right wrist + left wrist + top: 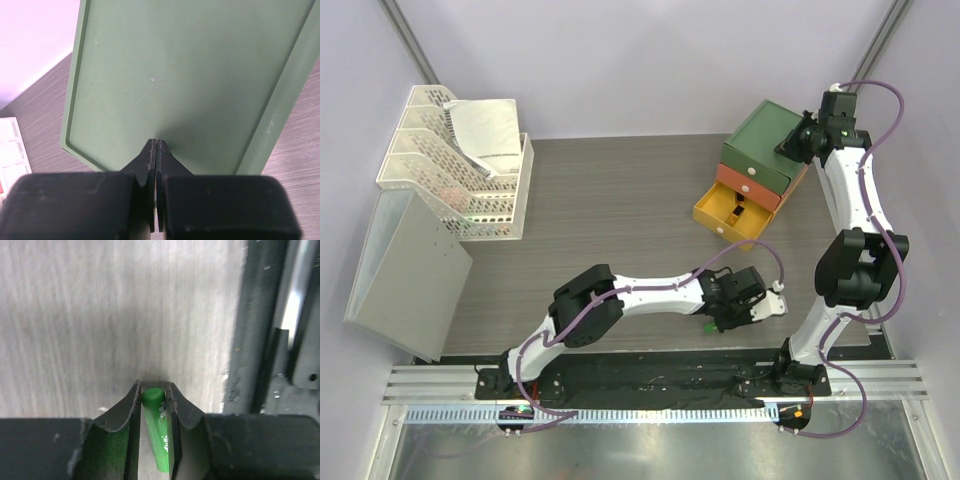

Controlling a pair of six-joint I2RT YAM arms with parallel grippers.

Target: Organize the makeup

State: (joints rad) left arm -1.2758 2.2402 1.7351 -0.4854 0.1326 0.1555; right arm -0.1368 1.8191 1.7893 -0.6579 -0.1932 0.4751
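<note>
A green tube with white print sits between my left gripper's fingers, cap end at the tips, low over the table. In the top view the left gripper is at the near right of the table, with a bit of the green tube showing. My right gripper is shut and empty, its tips pressed on the green top of the drawer box. In the top view it is over the box's back right. The yellow bottom drawer is pulled open with small dark items inside. Other makeup is out of view.
White mesh racks with a grey sheet stand at the back left, and a grey panel stands in front of them. A black rail runs along the table's near edge, just on the near side of the left gripper.
</note>
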